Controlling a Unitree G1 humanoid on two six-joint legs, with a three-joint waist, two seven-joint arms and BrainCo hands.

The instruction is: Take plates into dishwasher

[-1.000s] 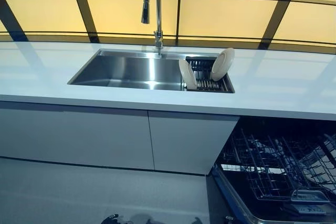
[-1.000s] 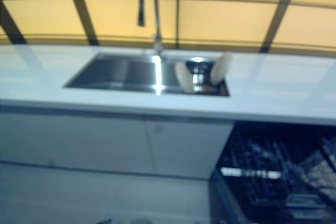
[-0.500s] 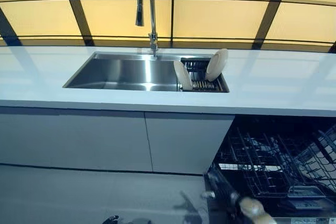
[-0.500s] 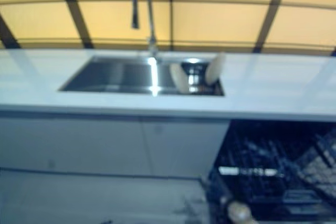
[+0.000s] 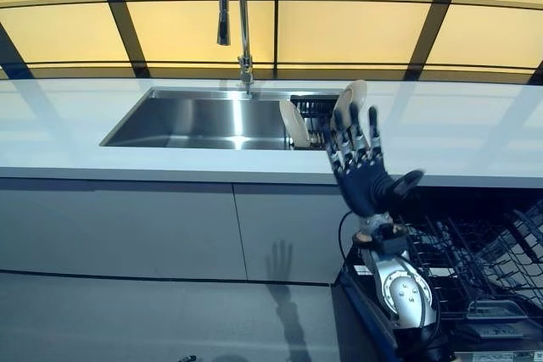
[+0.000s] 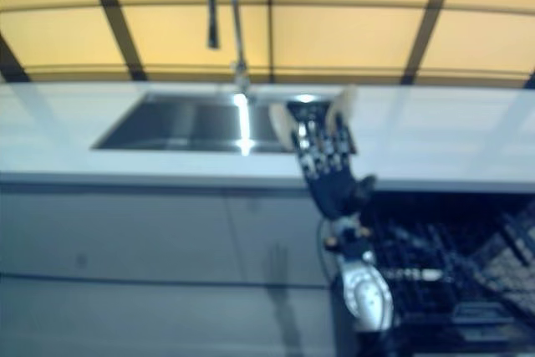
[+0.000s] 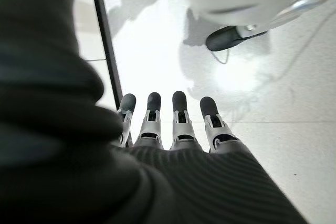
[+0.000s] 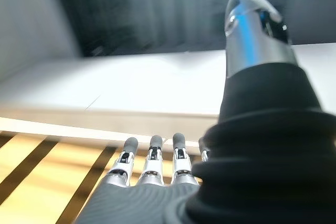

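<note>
Now right robot hand (image 5: 363, 177) raised before counter (image 5: 475, 137) edge, fingers spread, empty; should reach plate (image 5: 349, 104) in sink (image 5: 204, 118) rack, pinch rim.

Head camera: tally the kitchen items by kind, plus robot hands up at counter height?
Plates: 2
Faucet: 1
Sink: 1
Dishwasher rack: 1
Right hand, raised with straight fingers: 1
Total: 6
</note>
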